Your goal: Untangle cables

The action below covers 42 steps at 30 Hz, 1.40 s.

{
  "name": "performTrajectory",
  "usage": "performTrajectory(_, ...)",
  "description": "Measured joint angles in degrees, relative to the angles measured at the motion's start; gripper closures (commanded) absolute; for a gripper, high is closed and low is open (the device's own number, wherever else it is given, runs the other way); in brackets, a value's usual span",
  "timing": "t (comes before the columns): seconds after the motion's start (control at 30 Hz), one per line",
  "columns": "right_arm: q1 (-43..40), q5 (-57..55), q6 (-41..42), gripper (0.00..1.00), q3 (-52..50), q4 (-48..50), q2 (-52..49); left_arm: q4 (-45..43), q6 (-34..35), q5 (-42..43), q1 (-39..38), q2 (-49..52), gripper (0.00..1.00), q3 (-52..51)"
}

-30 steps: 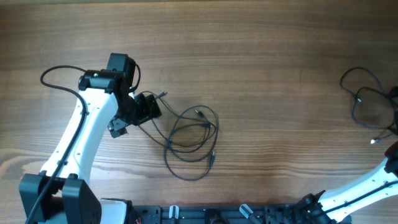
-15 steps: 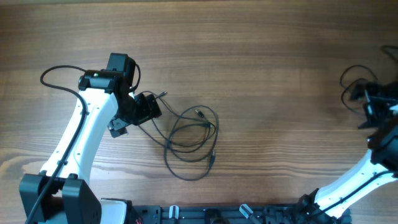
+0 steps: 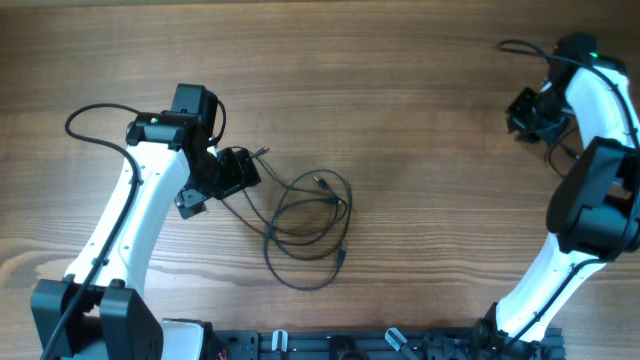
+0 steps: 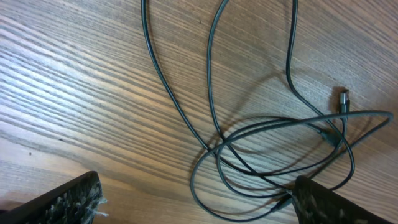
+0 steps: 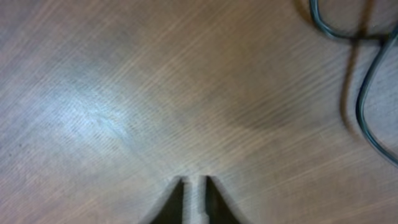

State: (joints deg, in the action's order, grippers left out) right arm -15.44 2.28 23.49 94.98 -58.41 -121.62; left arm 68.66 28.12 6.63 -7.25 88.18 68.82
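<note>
L gripper: fingers wide apart, nothing clamped, low over the table. In its wrist view the two fingertips sit at the bottom corners. The lower edge of a wire loop lies on the wood btwn them.

The cable tangle lies mid-table, just right of that gripper. It's several loose overlapping loops, w/ one strand running up-left toward the gripper. A small metal plug lies inside the loops.

Farther off, at the table's far right, R gripper: fingers nearly together w/ only a thin slit, holding nothing, facing bare wood. A second cable curves over the wood at top right of its wrist view, apart from the fingers. In overhead the arm hides most of it.
</note>
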Motion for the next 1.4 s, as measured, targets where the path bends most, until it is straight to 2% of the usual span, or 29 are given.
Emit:
performTrajectory(0.27, -0.1, -7.9, -3.0, 0.96, 0.0, 7.5, -0.1, -0.4, 0.0, 0.8, 0.0, 0.0, 0.00, 0.0)
performTrajectory(0.53, -0.1, -10.9, -4.8, 0.96, -1.0, 8.4, -5.2, -0.8, 0.0, 0.8, 0.0, 0.0, 0.00, 0.0)
performTrajectory(0.73, -1.5, -15.5, -5.9, 0.96, -1.1, 8.3, -5.5, -0.9, 0.0, 0.8, 0.0, 0.0, 0.00, 0.0)
performTrajectory(0.9, -7.4, -17.5, -6.0, 0.95, -2.3, 10.8, -5.6, -0.9, 0.0, 0.8, 0.0, 0.0, 0.00, 0.0)
performTrajectory(1.17, -23.3, -15.9, -2.1, 0.94, -4.1, 18.8, -5.2, -0.8, 0.0, 0.8, 0.0, 0.0, 0.00, 0.0)
performTrajectory(1.3, -32.5, -9.5, 1.6, 0.93, -4.1, 20.4, -5.1, -0.8, 0.0, 0.8, 0.0, 0.0, 0.00, 0.0)
performTrajectory(1.4, -38.7, 0.2, 3.9, 0.96, -4.1, 20.3, -5.0, -0.8, 0.0, 0.8, 0.0, 0.0, 0.00, 0.0)
